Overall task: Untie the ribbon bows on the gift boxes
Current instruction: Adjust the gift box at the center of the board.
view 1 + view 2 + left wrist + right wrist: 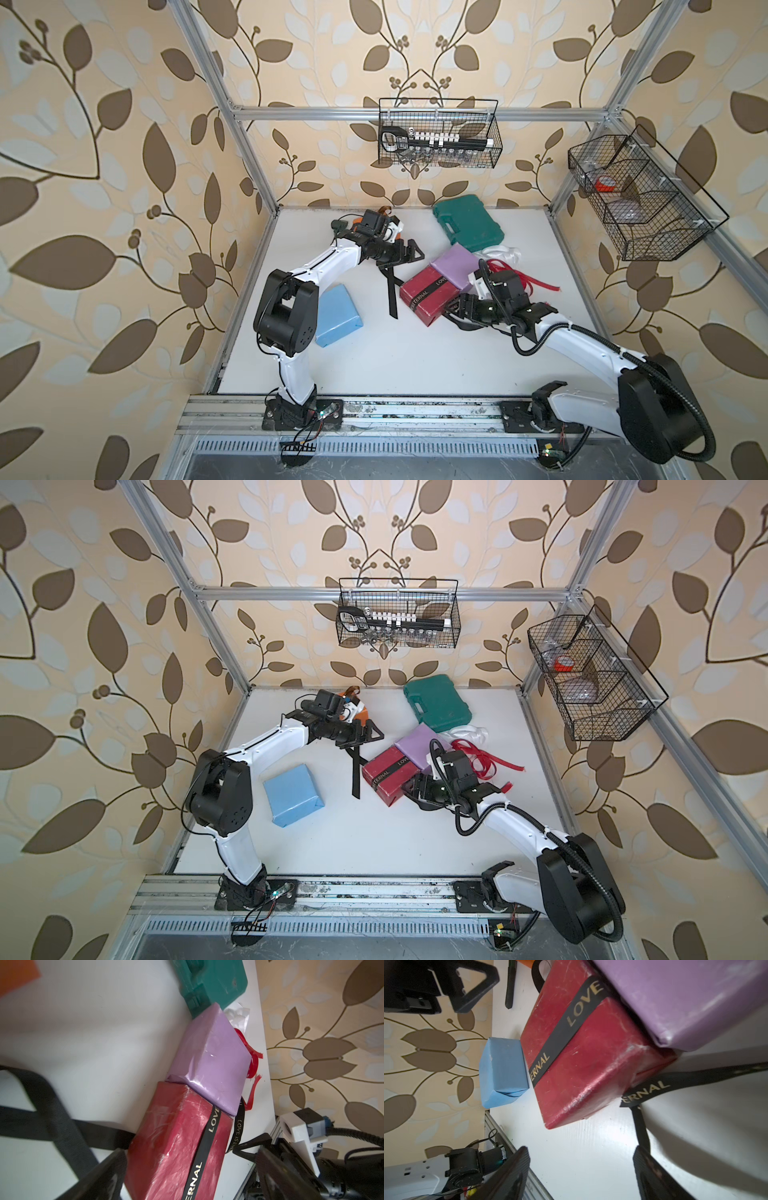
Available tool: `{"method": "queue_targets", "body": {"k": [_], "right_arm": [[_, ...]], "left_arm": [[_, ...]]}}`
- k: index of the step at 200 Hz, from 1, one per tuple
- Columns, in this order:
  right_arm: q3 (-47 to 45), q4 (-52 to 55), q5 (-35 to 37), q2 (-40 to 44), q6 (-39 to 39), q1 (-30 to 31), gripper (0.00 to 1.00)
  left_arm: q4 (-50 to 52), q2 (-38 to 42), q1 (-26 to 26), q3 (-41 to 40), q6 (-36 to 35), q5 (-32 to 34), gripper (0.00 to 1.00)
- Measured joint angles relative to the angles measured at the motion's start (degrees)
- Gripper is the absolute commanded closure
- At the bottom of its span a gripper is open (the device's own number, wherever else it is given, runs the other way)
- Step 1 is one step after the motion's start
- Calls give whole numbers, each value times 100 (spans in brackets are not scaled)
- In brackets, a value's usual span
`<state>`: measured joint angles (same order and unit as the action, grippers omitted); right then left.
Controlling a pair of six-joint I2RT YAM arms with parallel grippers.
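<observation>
Closest in the right wrist view, my right end effector (581,1153) stands parted, gripping nothing. A tail of the black ribbon (645,1088) off the dark red box (591,1059) reaches one finger (654,1172), contact both top views hide. Over by the orange box, my left end effector (191,1164) is spread wide, empty.

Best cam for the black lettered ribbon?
Right wrist: the black lettered ribbon crosses the dark red box close up, lettering legible, loose tail too. Left wrist crops the ribbon. Both top views: ribbon tiny.
</observation>
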<state>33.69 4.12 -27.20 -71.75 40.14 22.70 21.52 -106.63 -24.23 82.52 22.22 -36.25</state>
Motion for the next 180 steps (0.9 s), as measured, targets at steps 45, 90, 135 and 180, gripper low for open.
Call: {"method": "queue_targets", "body": {"k": [45, 90, 135, 180], "right_arm": [[122, -861, -184, -656, 168, 15, 22], [691, -1189, -358, -1449, 72, 0, 22], [1458, -1099, -595, -2100, -267, -22, 25], [2048, -188, -317, -1891, -828, -74, 27]], "left_arm": [[-251, -184, -236, -481, 35, -341, 1], [-474, 94, -103, -1508, 203, -374, 1], [-393, 1130, -98, -2470, 391, -173, 1], [-164, 1884, 17, -2636, 391, 570, 1]]}}
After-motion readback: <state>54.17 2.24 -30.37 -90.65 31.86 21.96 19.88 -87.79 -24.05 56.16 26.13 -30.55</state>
